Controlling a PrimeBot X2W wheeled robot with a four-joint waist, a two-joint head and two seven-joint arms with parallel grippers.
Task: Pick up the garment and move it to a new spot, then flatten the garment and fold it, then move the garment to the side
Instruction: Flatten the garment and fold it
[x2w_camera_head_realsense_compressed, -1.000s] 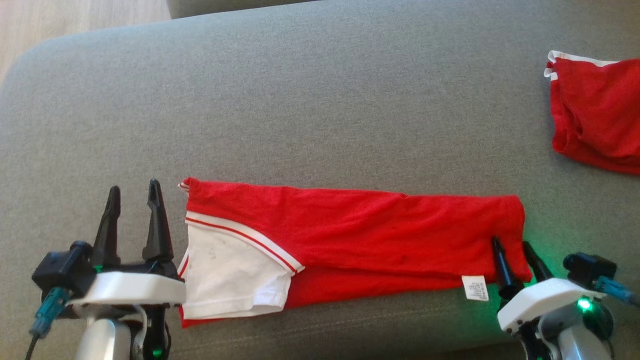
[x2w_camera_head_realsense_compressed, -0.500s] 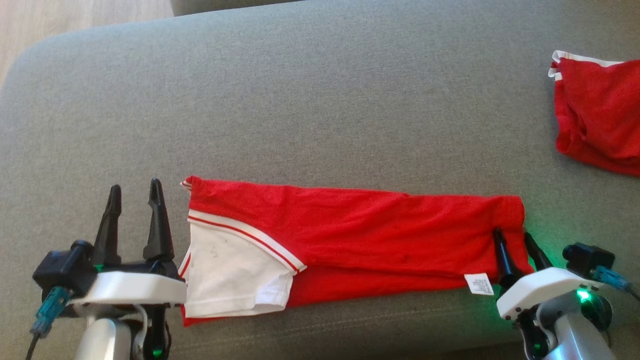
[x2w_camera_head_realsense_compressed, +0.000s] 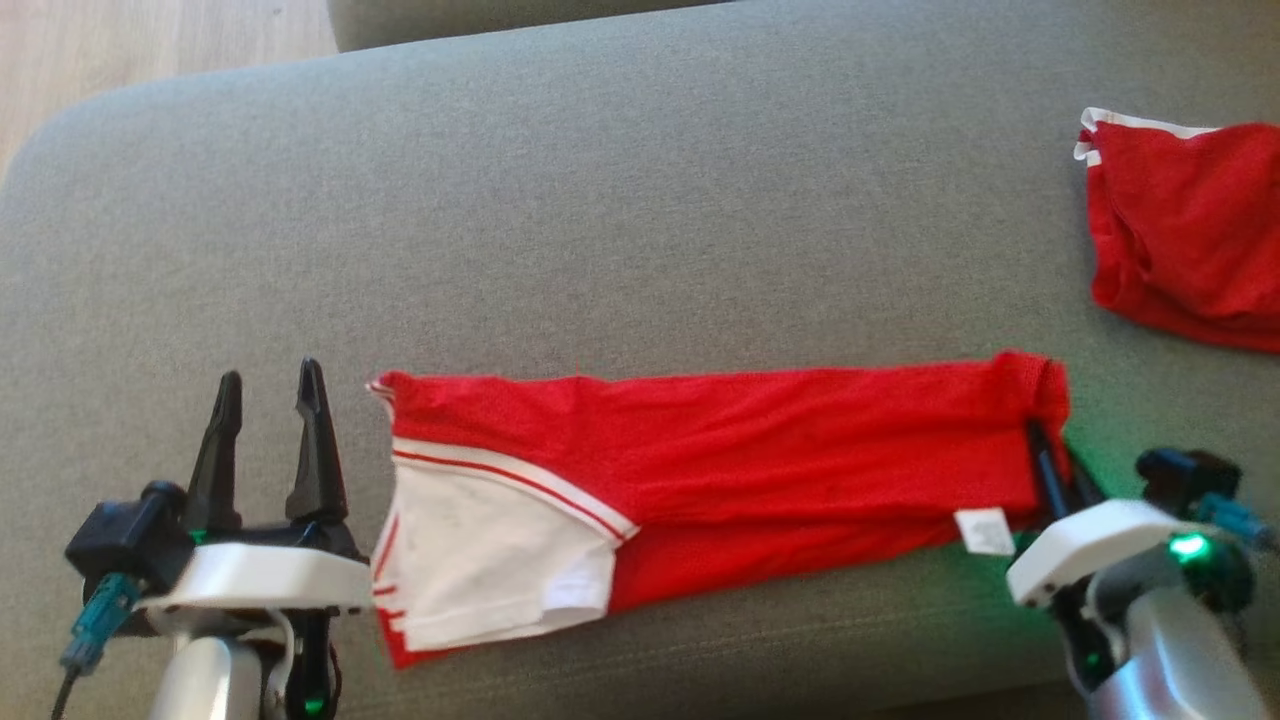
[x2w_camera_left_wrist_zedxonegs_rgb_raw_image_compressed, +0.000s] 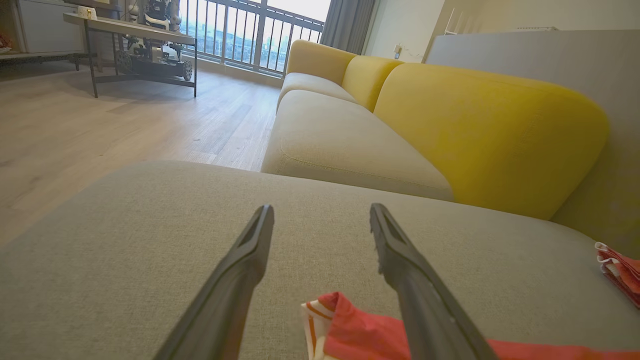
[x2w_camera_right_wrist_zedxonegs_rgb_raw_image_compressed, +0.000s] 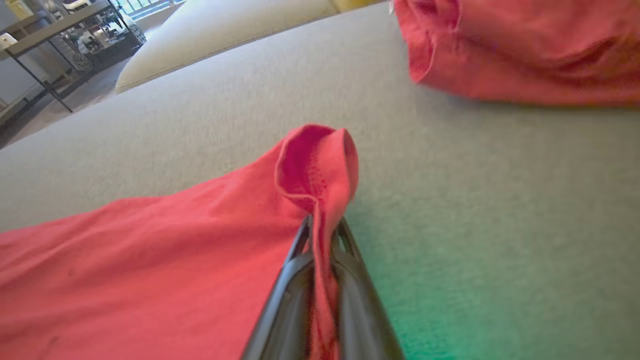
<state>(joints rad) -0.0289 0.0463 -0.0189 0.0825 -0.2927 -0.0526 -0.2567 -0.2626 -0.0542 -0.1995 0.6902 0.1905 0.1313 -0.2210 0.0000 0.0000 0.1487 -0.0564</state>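
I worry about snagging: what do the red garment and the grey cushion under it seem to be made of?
The red garment looks like soft knit jersey, matte: it drapes limply and bunches in folds. The grey cushion seems woven upholstery fabric, matte, with a fine heathered grain.

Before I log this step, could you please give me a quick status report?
Right gripper shut on garment, right end. Left gripper open beside its left end. Apart at far right: second red garment.
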